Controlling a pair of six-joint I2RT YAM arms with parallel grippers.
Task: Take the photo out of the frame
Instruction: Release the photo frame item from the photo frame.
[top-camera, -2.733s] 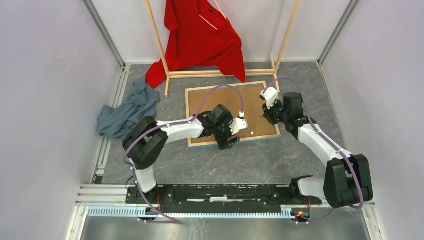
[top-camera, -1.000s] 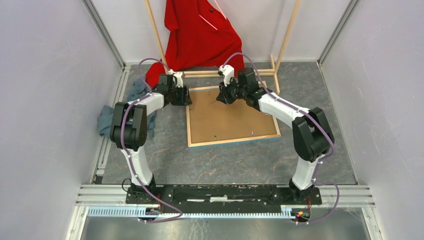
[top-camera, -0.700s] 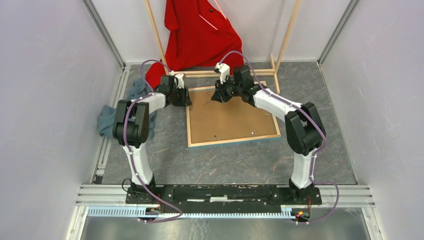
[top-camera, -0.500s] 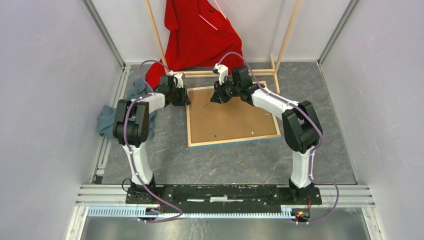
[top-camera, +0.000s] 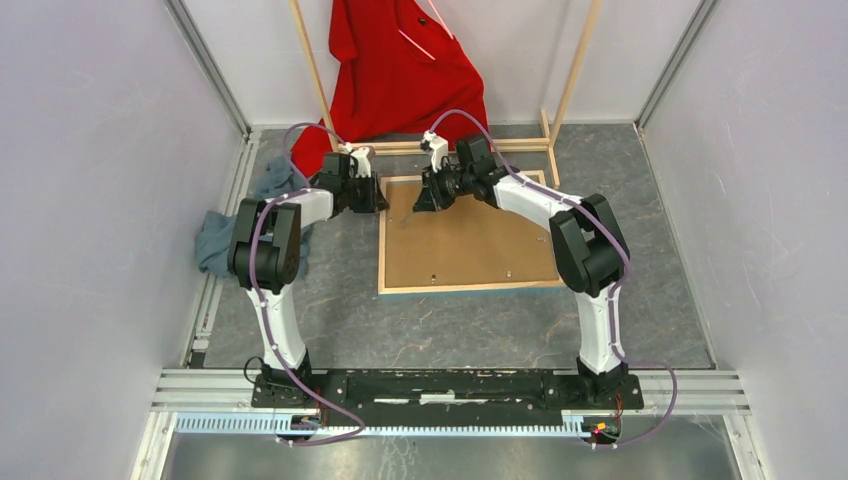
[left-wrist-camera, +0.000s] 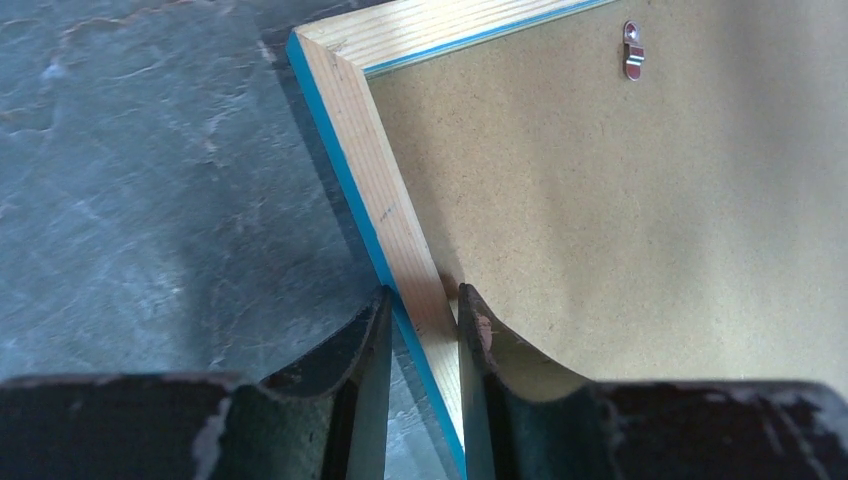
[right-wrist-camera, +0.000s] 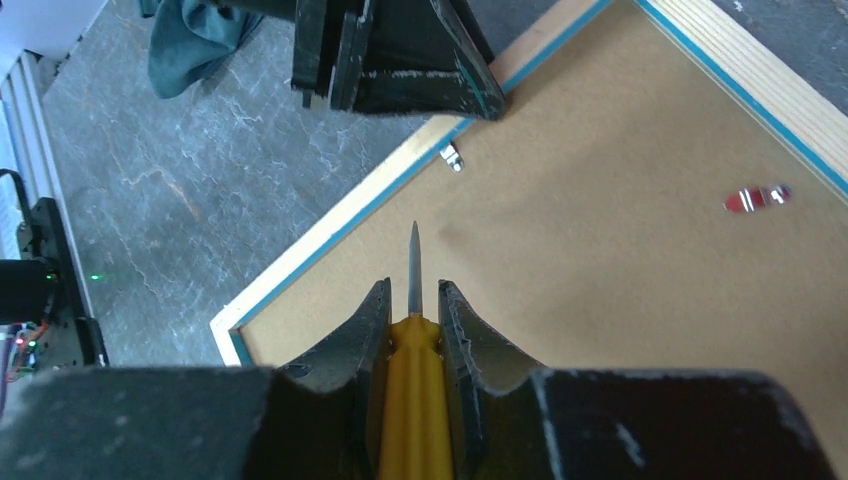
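1. The desk (top-camera: 450, 330) is a grey, veined, slate-like surface. Plain white walls (top-camera: 90, 200) close it in on three sides, with metal rails running along their feet.
2. At the back stands one clothes rack (top-camera: 570, 70) of pale wooden bars, with one red garment (top-camera: 400, 70) draped on it. One blue-grey cloth (top-camera: 225, 235) lies crumpled by the left wall.
3. There is one frame (top-camera: 470, 287), a thin flat rectangle. It lies face down on the far middle of the desk, just in front of the rack's base.
4. Its back rails are pale grained wood with a light blue outer rim. A matte brown backing board (top-camera: 470, 240) fills the opening.
5. The photo cannot be seen, since only the board shows.
6. The right wrist view shows two small metal tabs on the board. One is at the left rail (right-wrist-camera: 452, 156), and a red-tinted one (right-wrist-camera: 757, 197) sits near the right rail.
7. Both arms reach to the frame's far left corner.
8. The left gripper (left-wrist-camera: 424, 300) pinches the left wooden rail, one finger outside the blue rim and one on the board side.
9. The right gripper (right-wrist-camera: 412, 290) is clamped on a yellow-handled tool (right-wrist-camera: 410, 380). Its thin pointed metal shaft sits over the board, close to the left gripper.
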